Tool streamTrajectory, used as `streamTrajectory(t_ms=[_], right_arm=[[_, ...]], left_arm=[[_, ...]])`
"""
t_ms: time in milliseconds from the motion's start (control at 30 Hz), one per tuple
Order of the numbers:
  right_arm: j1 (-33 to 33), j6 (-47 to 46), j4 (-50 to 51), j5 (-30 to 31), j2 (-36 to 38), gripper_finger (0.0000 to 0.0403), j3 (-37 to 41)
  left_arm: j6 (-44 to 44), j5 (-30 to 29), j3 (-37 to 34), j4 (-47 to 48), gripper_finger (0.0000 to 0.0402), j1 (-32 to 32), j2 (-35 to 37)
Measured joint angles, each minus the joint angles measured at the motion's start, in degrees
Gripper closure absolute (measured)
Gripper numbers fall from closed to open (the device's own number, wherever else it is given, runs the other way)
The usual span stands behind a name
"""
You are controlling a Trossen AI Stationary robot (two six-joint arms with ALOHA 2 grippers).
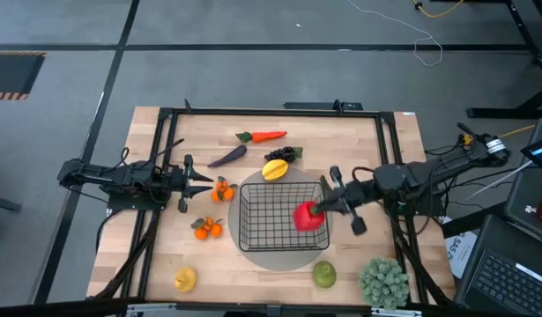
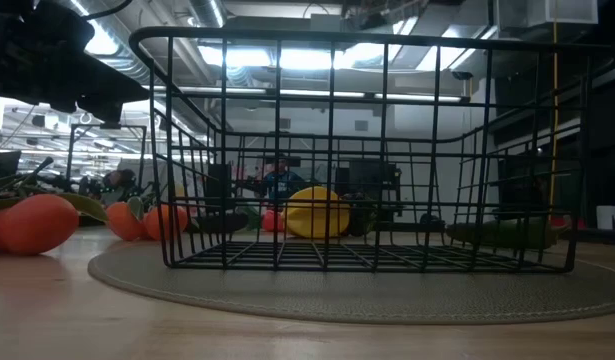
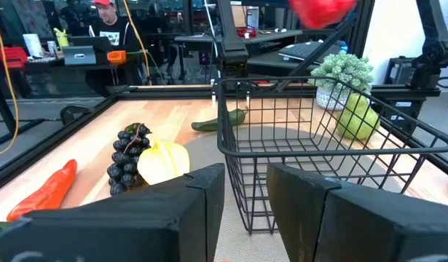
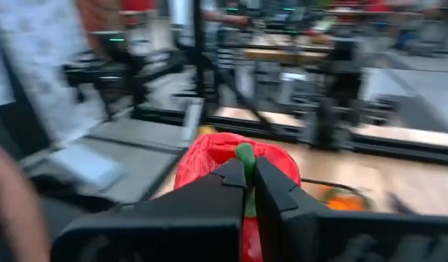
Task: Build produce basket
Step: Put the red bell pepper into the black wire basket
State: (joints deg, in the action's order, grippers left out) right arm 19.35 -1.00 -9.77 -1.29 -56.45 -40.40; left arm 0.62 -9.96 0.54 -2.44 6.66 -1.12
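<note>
Basket [image 1: 275,216], black wire mesh, sits on grey round mat [image 1: 279,257] mid-surface [image 1: 385,141]; nothing on its floor in low view. Right hand [image 1: 316,210] clamped tight on green stem of red pepper [image 1: 308,217], held up over basket's right side, clear of the mesh. Left hand [image 1: 209,185] waits w/ fingers spread, gripping nothing, just left of basket nr tangerines [image 1: 222,189]. More tangerines [image 1: 207,228] below those. Carrot [image 1: 262,136], eggplant [image 1: 227,156], grapes [image 1: 283,154], yellow fruit [image 1: 274,169] behind basket. Green pear [image 1: 324,274] in front, beside bushy plant [image 1: 382,282]. 2nd yellow fruit [image 1: 185,279] at front left.
</note>
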Motion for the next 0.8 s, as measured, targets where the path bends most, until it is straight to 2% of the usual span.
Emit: streamTrajectory(t_ms=[133,633,800], right_arm=[[1.88,2.27,0.41,0.11,-0.35,0.0403,0.33],[1.9,3.32,3.69,0.16,-0.44,0.0402,0.37],[1.9,7.06,3.71,0.21,-0.44,0.0401,0.37]], left_arm=[[-0.02,0.0,0.0,0.0,0.0308,0.01,0.02],[0.0,0.0,0.0,-0.02,0.0308,0.0,0.0],[0.0,0.0,0.02,-0.02,0.0308,-0.01,0.01]])
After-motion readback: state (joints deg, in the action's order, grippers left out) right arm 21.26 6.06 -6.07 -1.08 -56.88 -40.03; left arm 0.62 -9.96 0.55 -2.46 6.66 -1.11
